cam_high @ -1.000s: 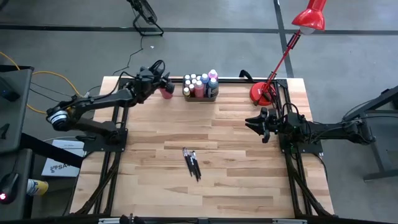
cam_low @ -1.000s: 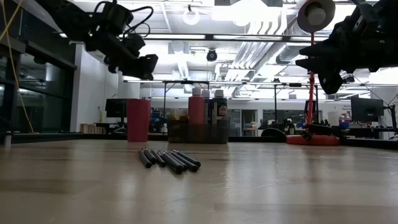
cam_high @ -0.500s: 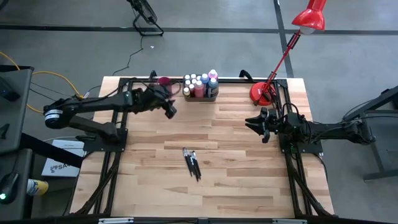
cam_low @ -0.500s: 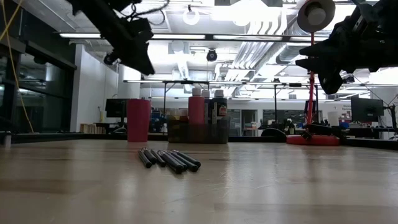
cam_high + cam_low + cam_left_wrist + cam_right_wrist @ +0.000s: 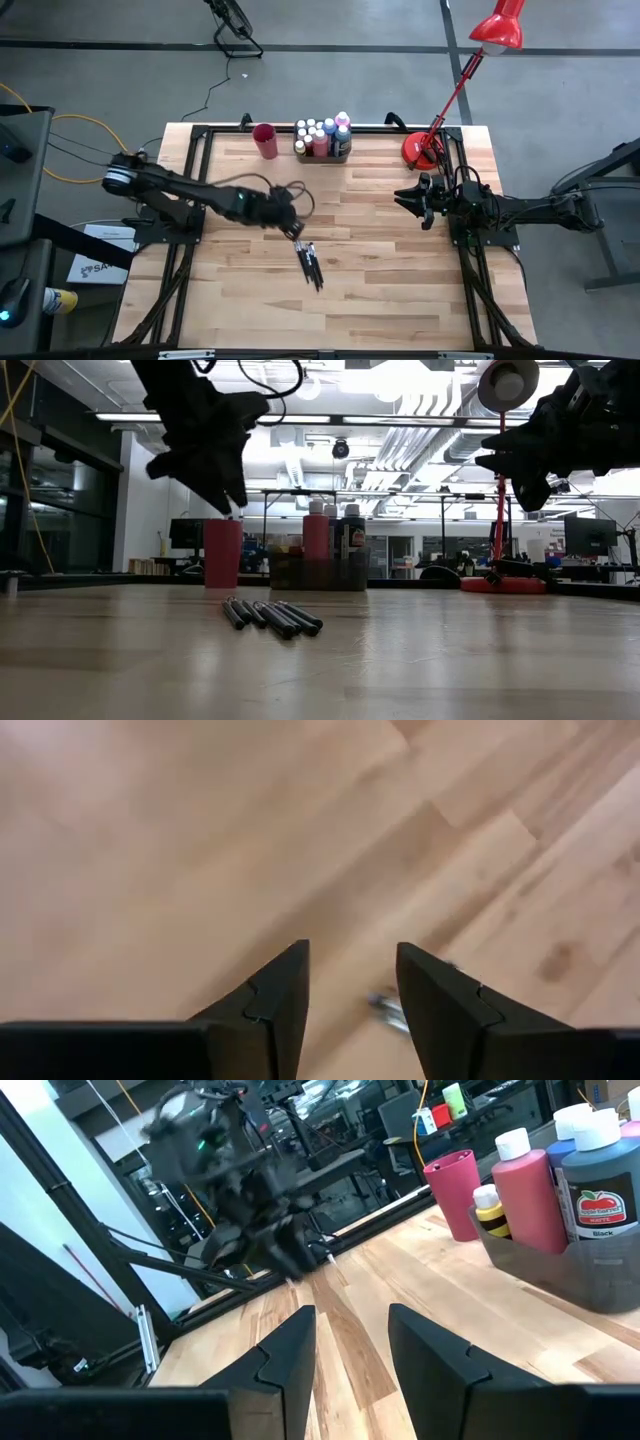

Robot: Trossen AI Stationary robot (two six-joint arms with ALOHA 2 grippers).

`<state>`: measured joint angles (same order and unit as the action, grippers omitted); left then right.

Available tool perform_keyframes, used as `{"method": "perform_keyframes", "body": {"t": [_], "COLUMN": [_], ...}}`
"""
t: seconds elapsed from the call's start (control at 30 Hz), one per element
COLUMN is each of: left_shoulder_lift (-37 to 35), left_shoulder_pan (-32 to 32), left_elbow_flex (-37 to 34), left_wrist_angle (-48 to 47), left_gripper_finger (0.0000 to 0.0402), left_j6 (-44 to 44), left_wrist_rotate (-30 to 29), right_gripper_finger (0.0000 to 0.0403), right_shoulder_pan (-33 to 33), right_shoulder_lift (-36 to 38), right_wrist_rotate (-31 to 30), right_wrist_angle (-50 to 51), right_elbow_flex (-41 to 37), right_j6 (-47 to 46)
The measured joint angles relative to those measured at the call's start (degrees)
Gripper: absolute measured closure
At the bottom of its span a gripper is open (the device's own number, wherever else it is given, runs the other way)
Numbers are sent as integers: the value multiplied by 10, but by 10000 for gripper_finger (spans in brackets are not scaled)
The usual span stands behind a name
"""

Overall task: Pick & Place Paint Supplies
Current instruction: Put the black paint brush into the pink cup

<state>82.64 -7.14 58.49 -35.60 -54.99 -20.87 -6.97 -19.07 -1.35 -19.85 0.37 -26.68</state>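
Note:
Several thin dark paintbrushes point(image 5: 309, 263) lie side by side on the wooden table near its middle; they also show in the low view point(image 5: 271, 617). My left gripper point(image 5: 293, 228) hangs open just above and left of them, tipped downward. In the left wrist view, brush tips point(image 5: 386, 1007) show between its fingers point(image 5: 352, 970). Paint bottles point(image 5: 322, 133) stand in a grey tray point(image 5: 322, 155) at the far edge, next to a red cup point(image 5: 265, 140). My right gripper point(image 5: 412, 200) waits open at the right, held level and off the table.
A red desk lamp point(image 5: 423, 150) stands at the far right corner, its arm reaching over the table's edge. Dark frame rails run along the table's left and right sides. Bare wood lies between the brushes and the tray.
My left gripper has swung from the red cup at the far edge toward the table's middle and near side. It has tipped from nearly level to pointing down and now hangs over the brushes. The brushes, the cup and the tray have not moved.

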Motion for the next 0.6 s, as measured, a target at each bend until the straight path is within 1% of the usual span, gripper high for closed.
{"method": "perform_keyframes", "body": {"t": [0.17, 0.3, 0.37, 0.43, 0.53, 0.6], "left_shoulder_lift": [54, 90, 102, 122, 139, 143], "left_shoulder_pan": [-42, -63, -70, -75, -76, -75], "left_elbow_flex": [9, 9, 9, 23, 56, 84], "left_wrist_angle": [53, 106, 126, 135, 101, 79], "left_gripper_finger": [255, 255, 255, 255, 255, 255], "left_j6": [-136, -216, -236, -259, -277, -265], "left_wrist_rotate": [-31, -44, -49, -70, -91, -92], "right_gripper_finger": [280, 280, 280, 280, 280, 280], "right_shoulder_pan": [0, 0, 0, 0, 0, 0], "right_shoulder_lift": [0, 0, 0, 0, 0, 0], "right_wrist_rotate": [0, 0, 0, 0, 0, 0], "right_wrist_angle": [0, 0, 0, 0, 0, 0], "right_elbow_flex": [0, 0, 0, 0, 0, 0], "right_j6": [0, 0, 0, 0, 0, 0]}}
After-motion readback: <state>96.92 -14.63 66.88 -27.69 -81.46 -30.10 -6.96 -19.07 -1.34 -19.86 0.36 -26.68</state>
